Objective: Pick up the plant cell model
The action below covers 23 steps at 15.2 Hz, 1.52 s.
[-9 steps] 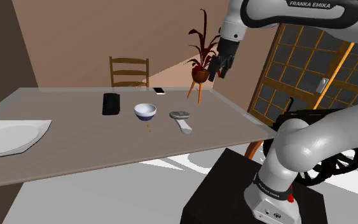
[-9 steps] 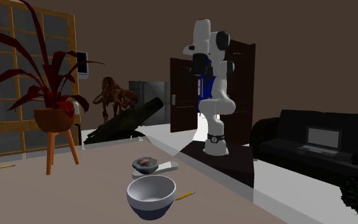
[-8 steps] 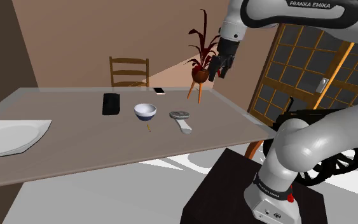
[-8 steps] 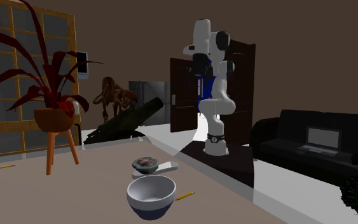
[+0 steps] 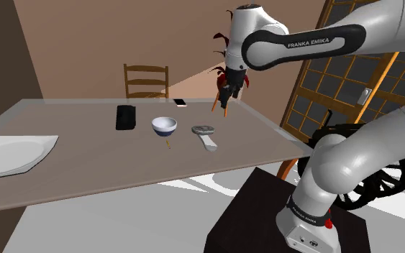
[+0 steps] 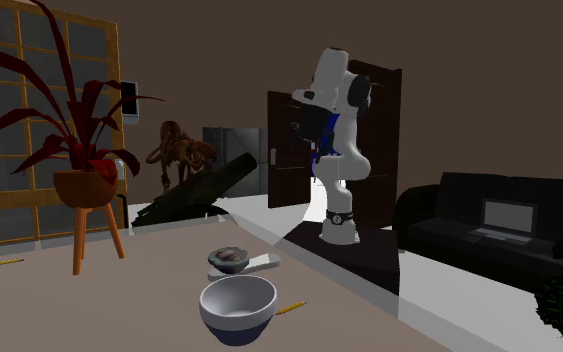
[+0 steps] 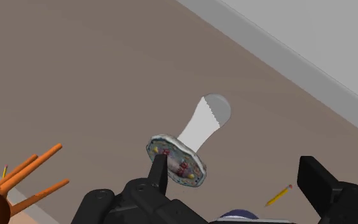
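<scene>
The jaws stand spread with nothing between them, the two black fingers (image 7: 158, 173) aimed down at the surface (image 7: 75, 76) from well above it. That wide set suits a grasp not yet begun. The model (image 7: 176, 160) lies in line with the fingers, just past the tip of one, which suggests the hand is lining up over it before any descent.

The model is a shallow round dish with a pale rim and red and yellow specks inside. It lies flat and face up at one end of a white paddle-shaped slab (image 7: 203, 121). Whether it is joined to the slab or only rests on it cannot be told. Being so low, it will likely have to be taken by its rim, with a finger coming down on either side.

A pencil (image 7: 278, 195) lies near the model but apart from it. In the shoulder view a white bowl (image 5: 164, 126) with a dark base stands to the model's left, close but not touching. The orange-legged plant stand (image 7: 34, 175) occupies the far corner, so a descent from straight above looks the cleanest way in among the three.

The model lies toward the edge nearest the arm (image 5: 301, 47), within easy reach. A black box (image 5: 126, 117), a phone (image 5: 180, 103) and a white plate (image 5: 10, 154) lie well apart from it, and a chair (image 5: 146, 80) stands beyond the far edge.
</scene>
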{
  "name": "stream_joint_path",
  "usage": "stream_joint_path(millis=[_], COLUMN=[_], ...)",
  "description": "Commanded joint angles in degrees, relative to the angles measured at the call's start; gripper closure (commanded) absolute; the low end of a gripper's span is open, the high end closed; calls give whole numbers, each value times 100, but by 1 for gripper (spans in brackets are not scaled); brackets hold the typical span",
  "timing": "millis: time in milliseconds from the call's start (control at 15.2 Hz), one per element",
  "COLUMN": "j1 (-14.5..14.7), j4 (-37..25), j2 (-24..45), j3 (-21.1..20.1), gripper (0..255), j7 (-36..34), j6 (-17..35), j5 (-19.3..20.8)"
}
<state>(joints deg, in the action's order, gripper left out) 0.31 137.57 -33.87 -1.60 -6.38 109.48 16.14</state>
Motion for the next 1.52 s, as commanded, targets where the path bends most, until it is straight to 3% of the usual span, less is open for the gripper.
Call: stream_joint_path(millis=[0,330,660,990,1452], j1=[-48,-322,-655,-790,-623], j4=[139,263,88,-374,-1312], j2=[301,1233,2350,3592,5344], j3=[-191,-609,-969,-1087,-819], gripper=[0,0,0,0,0], j7=[-134,-657,-1527,-2481,-3321], j6=[395,1229,1683,1590,948], j5=[396,1629,3277,5106,7301])
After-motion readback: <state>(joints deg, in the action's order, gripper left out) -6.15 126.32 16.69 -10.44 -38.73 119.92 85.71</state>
